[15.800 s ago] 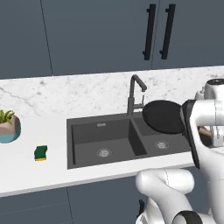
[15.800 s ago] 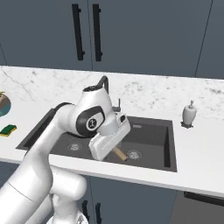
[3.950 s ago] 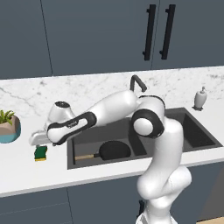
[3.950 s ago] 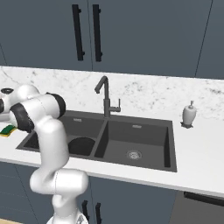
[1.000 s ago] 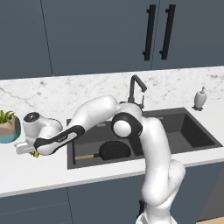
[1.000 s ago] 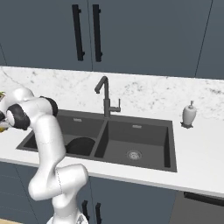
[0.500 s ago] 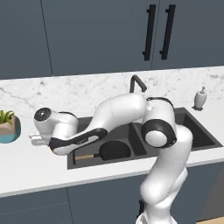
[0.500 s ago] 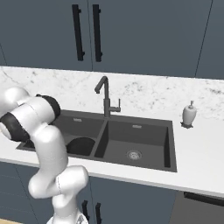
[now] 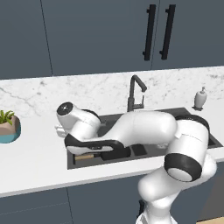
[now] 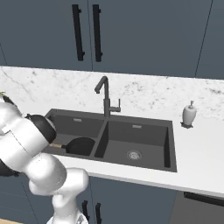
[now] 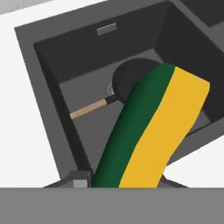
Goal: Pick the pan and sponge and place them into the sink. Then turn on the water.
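Your arm has swung from the desk on the left over to the sink (image 10: 173, 144), carrying the sponge (image 11: 153, 127). Your jaws pinch the sponge, big in the middle of the hand view. It looks soft and light, so squeeze its middle gently. Down in the left basin lies the pan (image 11: 131, 76), its wooden handle pointing left. Watch the faucet (image 10: 105, 94) behind and the soap bottle (image 10: 189, 114) at the right.

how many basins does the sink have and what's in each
2. The left basin of the sink holds the pan; the right basin has just its drain. The arm may hide something.
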Controlling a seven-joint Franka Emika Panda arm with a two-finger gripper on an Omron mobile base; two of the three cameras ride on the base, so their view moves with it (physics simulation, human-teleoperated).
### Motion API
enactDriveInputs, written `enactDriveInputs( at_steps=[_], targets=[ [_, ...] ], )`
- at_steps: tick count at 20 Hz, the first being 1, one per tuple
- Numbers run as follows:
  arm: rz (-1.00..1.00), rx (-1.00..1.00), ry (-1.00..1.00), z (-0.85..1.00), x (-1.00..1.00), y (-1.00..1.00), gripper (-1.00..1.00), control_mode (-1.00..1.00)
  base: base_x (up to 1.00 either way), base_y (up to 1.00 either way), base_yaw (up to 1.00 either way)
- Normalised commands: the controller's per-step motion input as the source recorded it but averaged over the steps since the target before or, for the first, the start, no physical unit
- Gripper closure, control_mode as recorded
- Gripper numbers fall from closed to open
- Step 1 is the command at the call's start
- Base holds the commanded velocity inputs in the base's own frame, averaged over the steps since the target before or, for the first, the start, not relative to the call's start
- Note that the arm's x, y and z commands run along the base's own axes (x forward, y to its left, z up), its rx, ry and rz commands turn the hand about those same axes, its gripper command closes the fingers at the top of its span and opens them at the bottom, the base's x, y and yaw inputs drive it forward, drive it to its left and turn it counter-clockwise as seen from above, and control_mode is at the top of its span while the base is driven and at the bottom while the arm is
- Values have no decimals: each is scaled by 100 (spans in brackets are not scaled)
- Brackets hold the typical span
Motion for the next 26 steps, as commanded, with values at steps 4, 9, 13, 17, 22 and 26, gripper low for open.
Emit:
enactDriveInputs(
  at_steps=[4, 9, 13, 17, 22, 26],
  targets=[
    [-23, 3, 2, 9, 0, -100, 100, -100, 0, 0, 0],
    [-11, 8, 0, -1, 8, -100, 100, -100, 0, 0, 0],
    [-1, 21, 0, -15, 28, -100, 100, -100, 0, 0, 0],
    [0, 17, 3, -9, 42, -77, 100, -100, 0, 0, 0],
    [0, 2, 15, -25, 66, -20, 100, -100, 0, 0, 0],
    [-3, 0, 14, -41, 82, 0, 100, -100, 0, 0, 0]
  ],
)
